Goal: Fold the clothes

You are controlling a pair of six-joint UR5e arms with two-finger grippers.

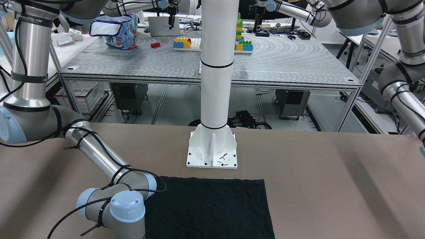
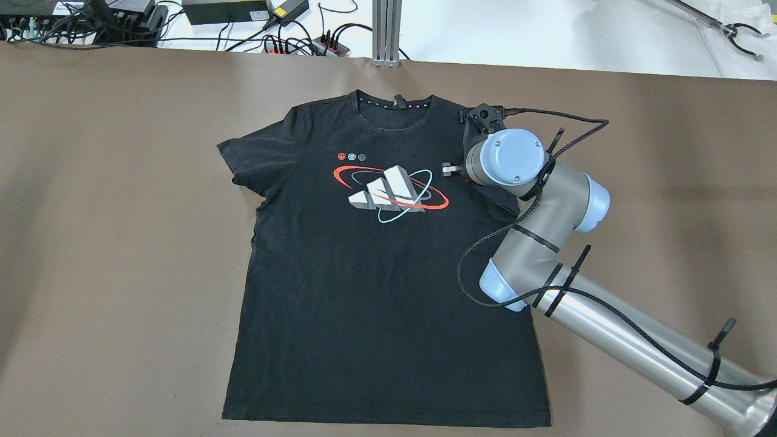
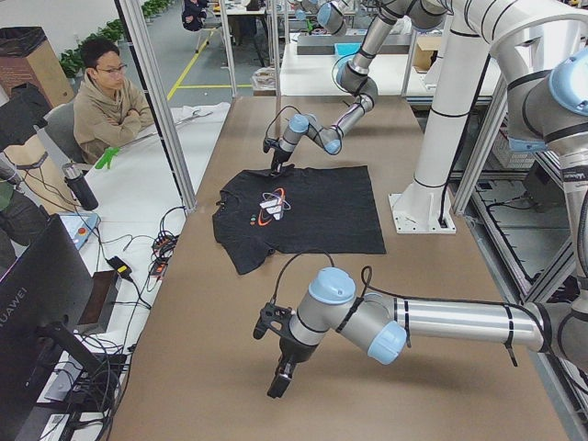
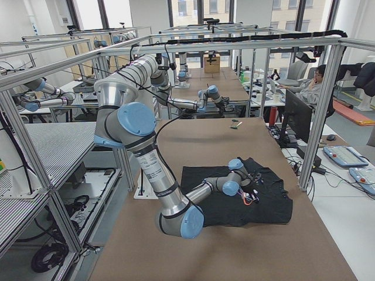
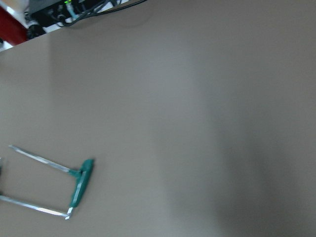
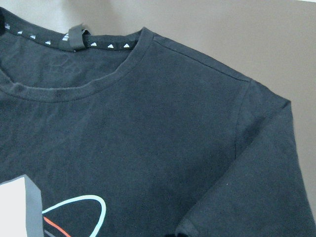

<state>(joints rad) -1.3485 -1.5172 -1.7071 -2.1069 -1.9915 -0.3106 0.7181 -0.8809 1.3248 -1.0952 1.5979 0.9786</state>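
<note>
The clothes are one black T-shirt with a red, white and teal chest print, lying flat and face up on the brown table, collar toward the far edge. The front-facing view shows its hem end. My right arm's wrist hangs over the shirt's shoulder and sleeve on the overhead's right, the fingers showing at its left edge. The right wrist view shows collar and sleeve but no fingers. The side views also show the right gripper, which is shut. My left gripper points down over bare table away from the shirt, state not readable.
The white post base stands on the table just behind the shirt's hem. A small green-and-metal tool lies on the table under the left wrist. A seated person and a monitor are beyond the table's far side.
</note>
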